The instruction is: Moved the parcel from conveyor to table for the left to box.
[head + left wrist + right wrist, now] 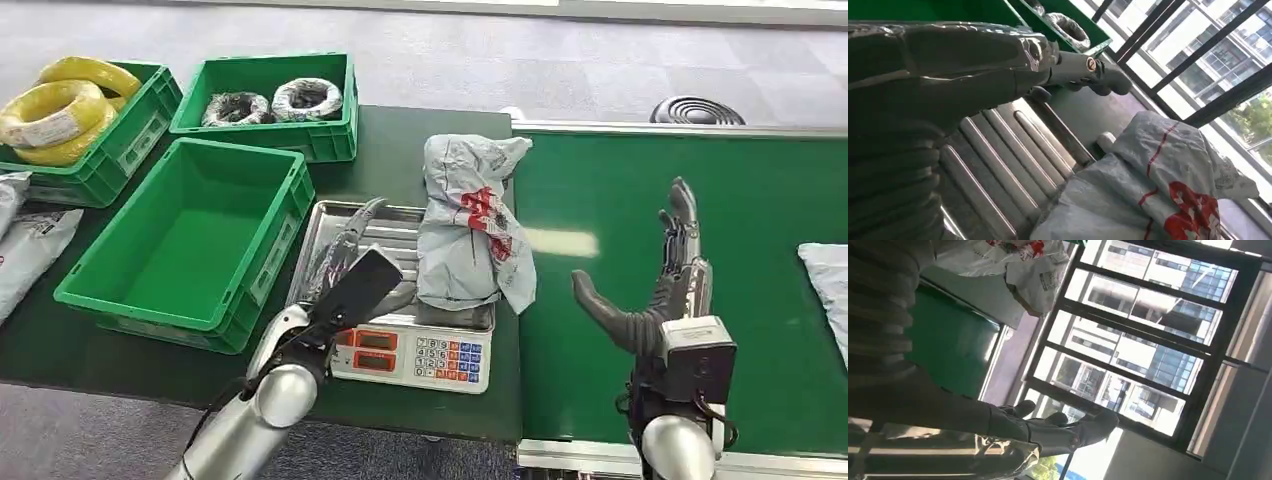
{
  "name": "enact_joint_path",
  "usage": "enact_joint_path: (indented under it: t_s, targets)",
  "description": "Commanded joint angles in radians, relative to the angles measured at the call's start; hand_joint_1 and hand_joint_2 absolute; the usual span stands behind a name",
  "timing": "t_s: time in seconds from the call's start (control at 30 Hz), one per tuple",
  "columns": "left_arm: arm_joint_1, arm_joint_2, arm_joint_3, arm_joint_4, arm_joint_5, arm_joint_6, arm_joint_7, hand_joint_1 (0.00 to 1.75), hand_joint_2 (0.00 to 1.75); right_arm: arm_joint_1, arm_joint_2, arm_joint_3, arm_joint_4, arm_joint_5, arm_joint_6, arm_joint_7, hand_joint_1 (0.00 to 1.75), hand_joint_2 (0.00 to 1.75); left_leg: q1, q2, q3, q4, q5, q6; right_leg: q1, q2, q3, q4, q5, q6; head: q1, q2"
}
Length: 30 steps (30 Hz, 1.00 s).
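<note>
a: where's the grey parcel (468, 226) sitting?

b: on the ribbed steel tray (352, 232) of the weighing scale (415, 355), its right side hanging over toward the green conveyor belt (700, 260) at 3 o'clock. i'd guess it's there so its weight can be read.

a: and the robot hands?

b: the left robot hand (352, 262) hovers over the tray's bare part, at 9 o'clock of the parcel, fingers apart, gripping nothing. the right robot hand (668, 275) stands over the belt, spread wide and empty.

a: where next?

b: probably the empty green crate (190, 235) at 9 o'clock on the dark surface (400, 150).
</note>
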Motion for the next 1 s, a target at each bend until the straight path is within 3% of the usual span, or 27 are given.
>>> enact_joint_path:
  t_s: [0.03, 0.23, 0.33, 0.47, 0.63, 0.77, 1.0]
  targets:
    - [-0.053, 0.0, -0.043, 0.109, 0.002, 0.004, 0.005, 0.0, 1.75, 0.02, -0.014, -0.014, -0.028, -0.001, -0.004, 0.002, 0.0, 1.75, 0.0, -0.001, 0.0, -0.001, 0.001, 0.001, 0.0, -0.002, 0.0, -0.001, 0.0, -0.001, 0.0, 0.0]
    - [-0.055, -0.001, -0.043, 0.115, -0.003, 0.014, 0.014, 0.0, 1.75, 0.032, -0.012, -0.015, -0.031, -0.001, -0.009, 0.001, 0.0, 1.75, 0.0, 0.0, 0.0, -0.001, 0.001, 0.001, 0.0, -0.001, 0.001, -0.001, 0.0, -0.001, 0.0, 0.0]
    - [-0.103, -0.04, -0.058, 0.258, 0.0, 0.048, 0.03, 0.0, 1.75, 0.156, -0.024, -0.002, -0.056, -0.043, -0.062, -0.032, 0.0, 1.75, 0.0, -0.004, 0.001, -0.003, 0.002, 0.001, 0.001, -0.006, 0.003, -0.004, 0.001, -0.003, 0.0, 0.0]
    - [-0.169, -0.091, -0.074, 0.466, -0.026, 0.139, 0.032, 0.0, 1.75, 0.221, -0.037, 0.055, -0.037, -0.145, -0.11, -0.093, 0.0, 1.75, 0.0, -0.008, 0.002, -0.003, 0.002, 0.001, 0.001, -0.009, 0.005, -0.004, 0.0, -0.002, 0.0, 0.0]
    - [-0.202, -0.082, -0.086, 0.632, -0.107, 0.227, 0.054, 0.0, 1.75, 0.196, -0.053, 0.145, -0.025, -0.165, -0.131, -0.098, 0.0, 1.75, 0.0, -0.001, 0.002, -0.002, 0.001, 0.001, 0.0, -0.002, 0.002, -0.002, 0.001, -0.002, 0.0, 0.0]
    - [-0.223, -0.095, -0.109, 0.768, -0.211, 0.271, 0.095, 0.0, 1.75, 0.15, -0.012, 0.173, -0.017, -0.192, -0.114, -0.095, 0.0, 1.75, 0.0, 0.002, 0.003, -0.004, 0.002, 0.001, 0.001, -0.001, 0.003, -0.004, 0.002, -0.003, 0.0, 0.0]
    - [-0.239, -0.123, -0.115, 0.83, -0.272, 0.3, 0.117, 0.0, 1.75, 0.153, 0.018, 0.171, -0.038, -0.171, -0.108, -0.077, 0.0, 1.75, 0.0, 0.0, 0.001, -0.001, 0.0, 0.001, 0.001, -0.001, 0.001, -0.001, 0.0, -0.001, 0.0, 0.0]
